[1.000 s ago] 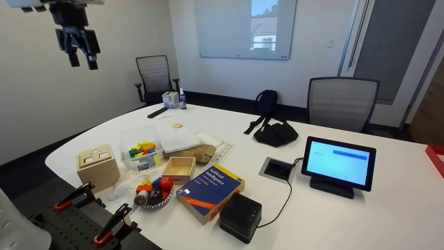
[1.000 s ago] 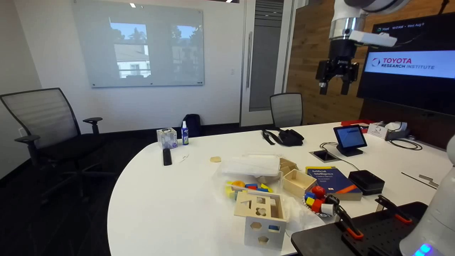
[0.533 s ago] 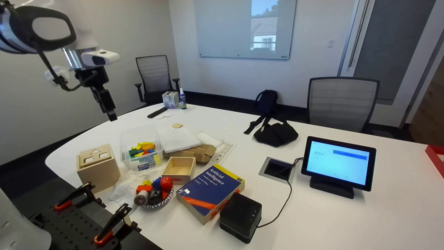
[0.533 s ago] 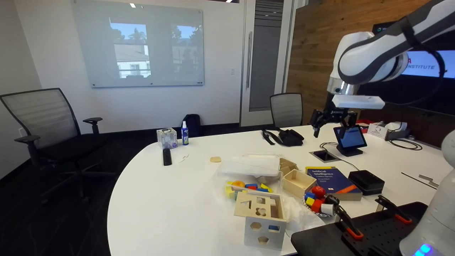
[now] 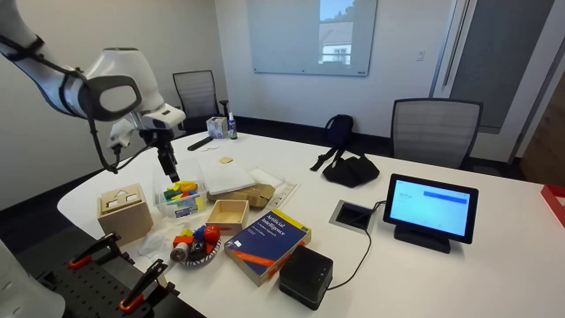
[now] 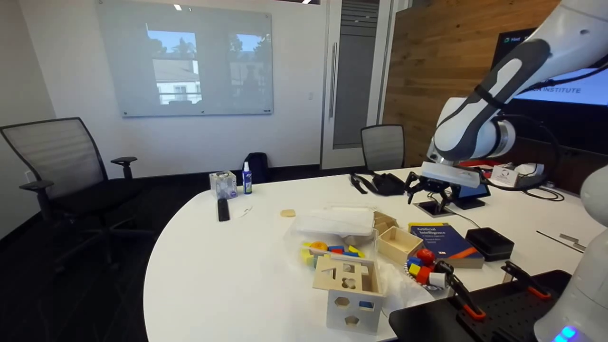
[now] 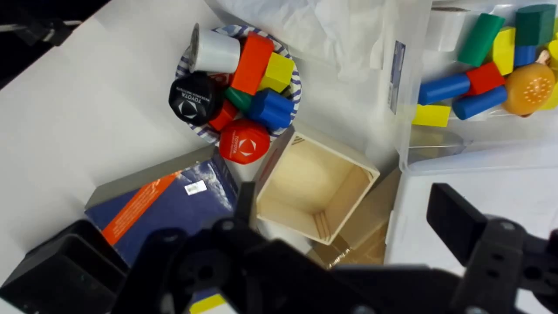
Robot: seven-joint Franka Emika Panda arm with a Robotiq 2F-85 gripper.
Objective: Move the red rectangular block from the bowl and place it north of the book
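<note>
The Robotiq gripper (image 7: 347, 205) hangs empty, jaws wide apart. The red rectangular block (image 7: 252, 63) lies atop the pile in the striped bowl (image 7: 297, 85), between a white cylinder (image 7: 218, 53) and a yellow block (image 7: 277, 72); a good grasp likely means centring above it, aligning across its narrow width, and descending straight.

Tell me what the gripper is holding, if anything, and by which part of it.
Nothing is held: the wrist view shows the gripper open, and the red rectangular block is in the bowl.
</note>
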